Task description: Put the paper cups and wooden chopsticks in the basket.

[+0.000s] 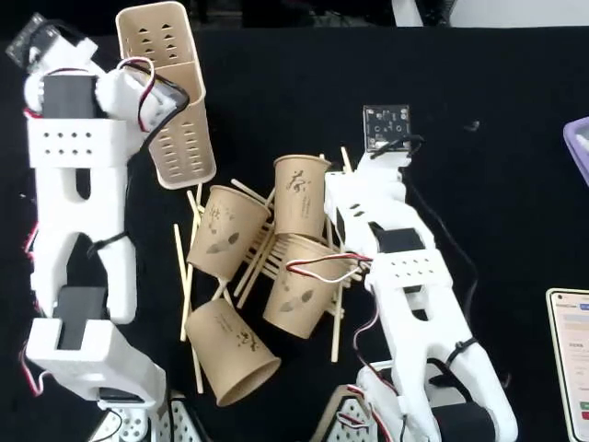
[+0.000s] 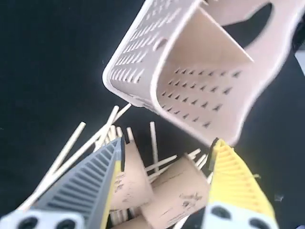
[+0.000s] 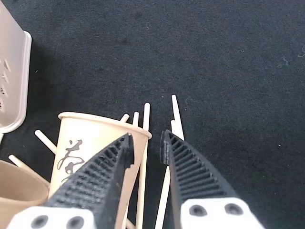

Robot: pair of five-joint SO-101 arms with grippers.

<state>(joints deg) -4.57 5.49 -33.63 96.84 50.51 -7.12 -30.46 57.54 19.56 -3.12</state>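
1. Four brown paper cups (image 1: 224,230) lie tumbled among thin wooden chopsticks (image 3: 176,109) on the black table (image 1: 479,184).
2. The beige slotted plastic basket (image 1: 184,147) sits just beside the pile.
3. The left gripper (image 2: 167,145) is wide apart and empty by the basket.
4. The right gripper (image 3: 147,138), jaws narrowly apart, grips nothing by a cup's rim.

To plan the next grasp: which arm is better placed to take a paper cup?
Right, probably: the right gripper, open, sits at a paper cup, chopsticks beside it. The left gripper, also open, is by the basket.

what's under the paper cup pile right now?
Wooden chopsticks lie crisscrossed on the black table, with ends sticking out from beneath the four paper cups. The cups hide how many run under them.
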